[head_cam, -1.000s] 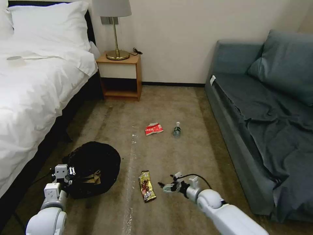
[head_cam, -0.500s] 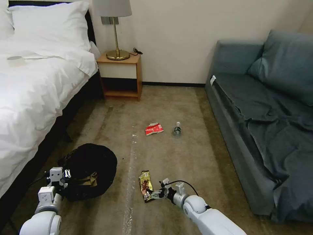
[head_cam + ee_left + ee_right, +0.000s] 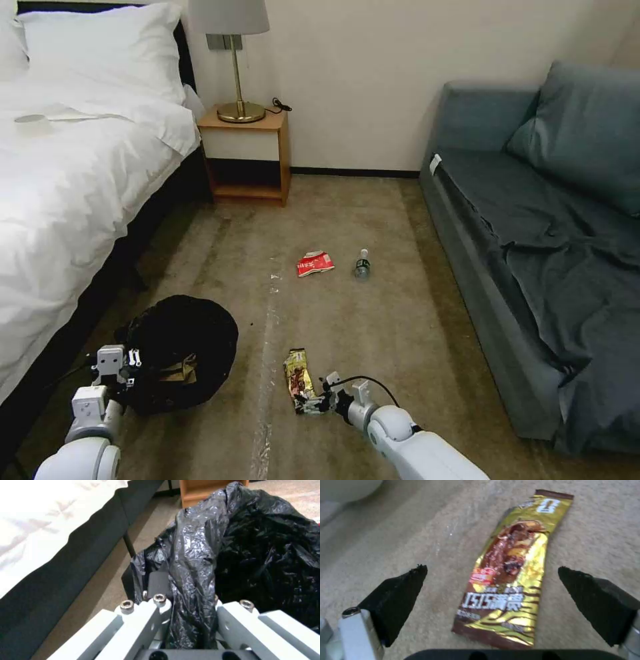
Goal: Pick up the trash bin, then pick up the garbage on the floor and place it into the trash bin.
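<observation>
The trash bin (image 3: 177, 333) shows as a round opening draped in black liner, at the lower left near the bed. My left gripper (image 3: 117, 363) is shut on its rim, with the liner (image 3: 196, 562) bunched between the fingers (image 3: 150, 610). A tan paper bag (image 3: 181, 369) lies inside the bin. A gold-brown snack wrapper (image 3: 299, 379) lies flat on the carpet. My right gripper (image 3: 313, 403) is low over the wrapper's near end, open, its black pads (image 3: 396, 592) on either side of the wrapper (image 3: 510, 575). Farther off lie a red-and-white packet (image 3: 315, 263) and a small clear bottle (image 3: 361, 264).
A white bed (image 3: 73, 180) runs along the left and a grey sofa (image 3: 533, 240) along the right. A wooden nightstand (image 3: 247, 157) with a lamp stands at the far wall. Carpet (image 3: 373, 320) lies open between the bed and the sofa.
My right gripper has moved left and down, from beside the wrapper to straddling its near end. The left arm and the bin have drifted slightly left and lower.
</observation>
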